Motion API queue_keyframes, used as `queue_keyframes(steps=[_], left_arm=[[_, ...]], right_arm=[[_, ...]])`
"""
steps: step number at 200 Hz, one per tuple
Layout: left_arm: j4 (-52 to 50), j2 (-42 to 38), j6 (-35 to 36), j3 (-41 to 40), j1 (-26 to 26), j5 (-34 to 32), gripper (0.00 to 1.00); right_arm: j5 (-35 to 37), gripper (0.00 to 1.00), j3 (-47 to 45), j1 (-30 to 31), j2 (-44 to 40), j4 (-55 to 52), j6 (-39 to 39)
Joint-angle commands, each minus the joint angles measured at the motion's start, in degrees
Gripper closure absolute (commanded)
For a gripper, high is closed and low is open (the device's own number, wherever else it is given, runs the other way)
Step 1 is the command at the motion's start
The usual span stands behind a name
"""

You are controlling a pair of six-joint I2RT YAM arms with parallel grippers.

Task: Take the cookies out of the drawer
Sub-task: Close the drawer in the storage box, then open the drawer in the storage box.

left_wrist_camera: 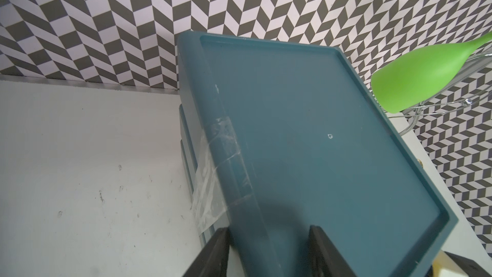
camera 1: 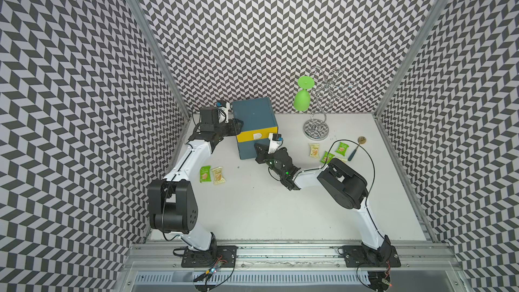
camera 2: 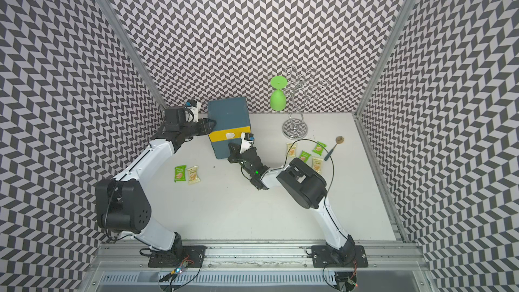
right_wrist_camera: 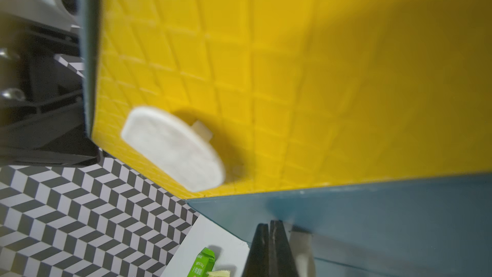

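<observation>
The blue cabinet (camera 1: 252, 113) stands at the back left, its yellow drawer (camera 1: 257, 137) pushed in flush, so the drawer's inside is hidden. A white handle (right_wrist_camera: 173, 150) sticks out of the drawer front (right_wrist_camera: 266, 75). My left gripper (left_wrist_camera: 269, 231) is open, its fingers straddling the cabinet's left top edge (left_wrist_camera: 239, 182). My right gripper (right_wrist_camera: 269, 225) is shut and empty, its tips against the blue front below the drawer, as in a top view (camera 2: 233, 150). Cookies lie on the table: a green (camera 1: 205, 174) and a cream packet (camera 1: 218, 175) on the left, and cream (camera 1: 314, 149) and green ones (camera 1: 343, 148) on the right.
A chrome rack (camera 1: 316, 130) with a green goblet (camera 1: 302, 99) hanging upside down stands at the back right. A spoon (camera 1: 355, 147) lies beside the right packets. Patterned walls close in three sides. My right arm's elbow (camera 1: 342, 183) is raised in front of the right packets.
</observation>
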Motion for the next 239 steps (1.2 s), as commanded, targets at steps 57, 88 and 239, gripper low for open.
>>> queue_keyframes(steps=[57,88,239], left_arm=[[-7.4,3.0,1.8,-2.4,-1.9,4.3,0.5],[-7.1,3.5,1.9,-2.9,-1.9,4.5,0.5],[-7.5,1.4,2.4,-5.2,-2.2,5.8,0.51]], right_arm=[[-5.2,0.8,-8.0,0.0,-5.3,1.7,2.9],[-6.0,0.55,-17.8,0.0,-14.1,-3.2,5.8],[-12.7,0.4,-18.9,-2.7,-1.8,15.4,36.3]])
